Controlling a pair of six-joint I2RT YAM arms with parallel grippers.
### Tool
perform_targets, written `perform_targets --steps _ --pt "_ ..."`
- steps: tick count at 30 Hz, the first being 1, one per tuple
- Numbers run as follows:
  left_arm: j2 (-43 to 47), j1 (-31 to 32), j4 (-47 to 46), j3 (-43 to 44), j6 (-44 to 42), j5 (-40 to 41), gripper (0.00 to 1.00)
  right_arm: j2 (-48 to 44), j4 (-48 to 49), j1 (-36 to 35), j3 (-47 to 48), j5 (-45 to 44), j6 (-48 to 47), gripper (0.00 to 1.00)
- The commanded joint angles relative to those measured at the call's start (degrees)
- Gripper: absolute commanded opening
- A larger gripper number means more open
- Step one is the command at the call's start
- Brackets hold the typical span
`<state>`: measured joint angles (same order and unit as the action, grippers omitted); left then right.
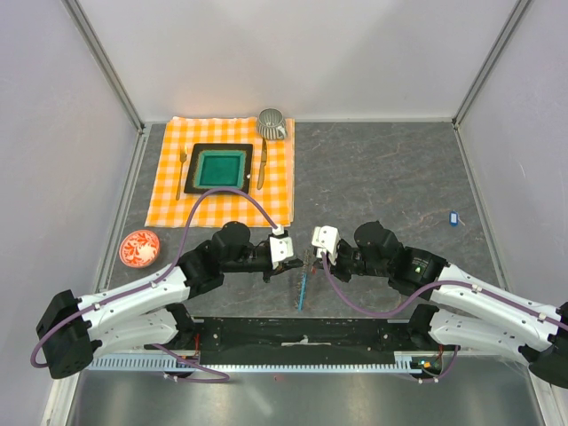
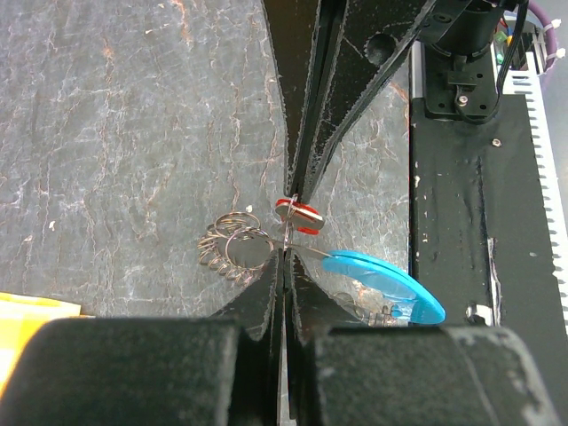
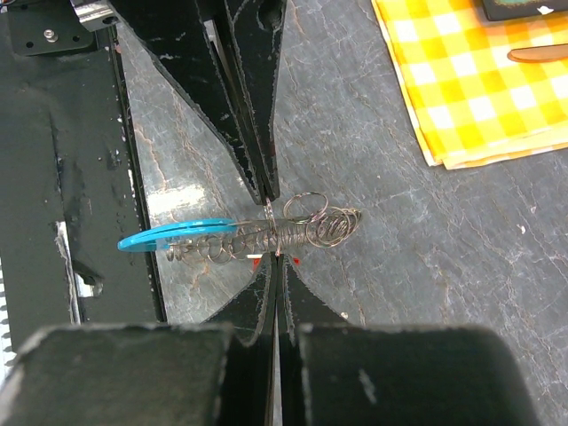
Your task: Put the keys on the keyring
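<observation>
Your left gripper (image 2: 284, 266) is closed on the keyring (image 3: 306, 229). Your right gripper (image 3: 278, 266) is closed on what appears to be the red key (image 2: 299, 213), tip to tip with the left one. The blue key (image 1: 453, 216) lies on the table (image 1: 382, 169), well apart at 3 o'clock from the grippers.

Risks:
- The coil is thin, springy wire in loose loops. It may twist or slip in the pinch, and you would lose the open end.
- The red key's tag is small, smooth plastic, so a shallow hold could let it pivot or drop.
- The light-blue strip (image 2: 382, 282) is a glossy curved blade hanging toward 6 o'clock. Its weight may swing the ring off line.
- The fingertips are crowded together and hide the threading point.
</observation>
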<state>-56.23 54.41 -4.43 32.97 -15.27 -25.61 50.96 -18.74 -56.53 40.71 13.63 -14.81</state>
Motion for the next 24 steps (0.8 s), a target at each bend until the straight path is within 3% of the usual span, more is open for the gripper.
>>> perform_targets --steps 1,24 --pt "-0.1 0.3 -2.3 1.7 -0.5 -0.8 0.02 -0.2 0.7 -0.4 0.9 1.2 -0.6 0.00" --pt "-0.6 0.3 -2.5 1.7 -0.3 -2.3 0.02 -0.3 0.9 -0.8 0.8 1.7 -0.7 0.00"
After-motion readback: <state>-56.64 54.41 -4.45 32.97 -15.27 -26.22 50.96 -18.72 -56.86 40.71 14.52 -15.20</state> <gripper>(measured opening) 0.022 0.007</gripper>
